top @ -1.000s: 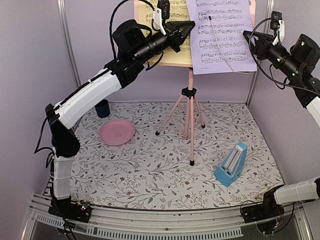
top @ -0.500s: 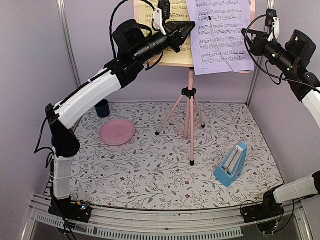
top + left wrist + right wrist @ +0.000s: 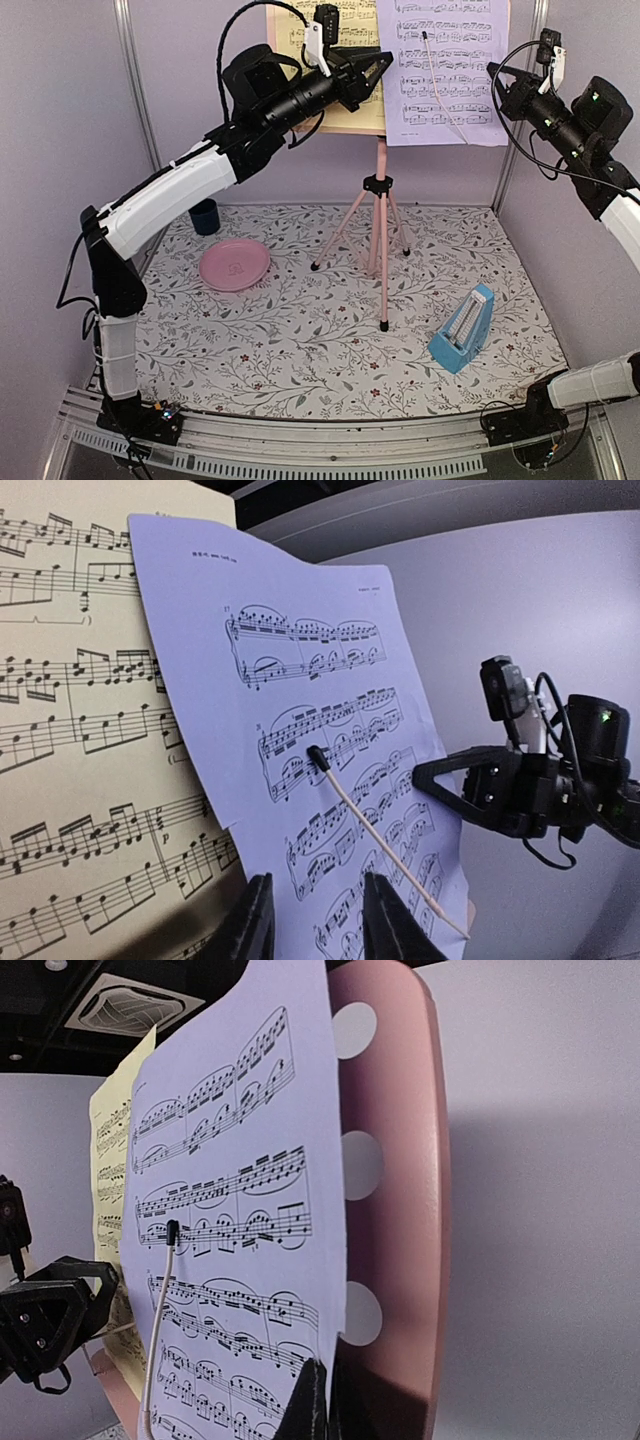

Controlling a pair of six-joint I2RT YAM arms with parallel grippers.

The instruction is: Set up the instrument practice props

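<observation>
Stand [image 3: 381,250]: top of desk cut off by the frame; pole upright at the table's rear, 3 legs spread. Yellow sheet [image 3: 287,30] was partly hidden behind the left gripper [image 3: 380,78], jaws a narrow gap apart, holding nothing. Lavender sheet [image 3: 445,70] stood upright on the desk's right, overlapping the yellow; right gripper [image 3: 494,70] was closed on its right edge. Cup [image 3: 205,216] interior not visible; plate [image 3: 212,262] near it. Metronome [image 3: 462,330] stood front right, apex up

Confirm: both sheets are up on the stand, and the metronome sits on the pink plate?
No. The top external view shows the metronome on the tablecloth, well apart from the pink plate. The yellow sheet and lavender sheet are up on the stand.
</observation>
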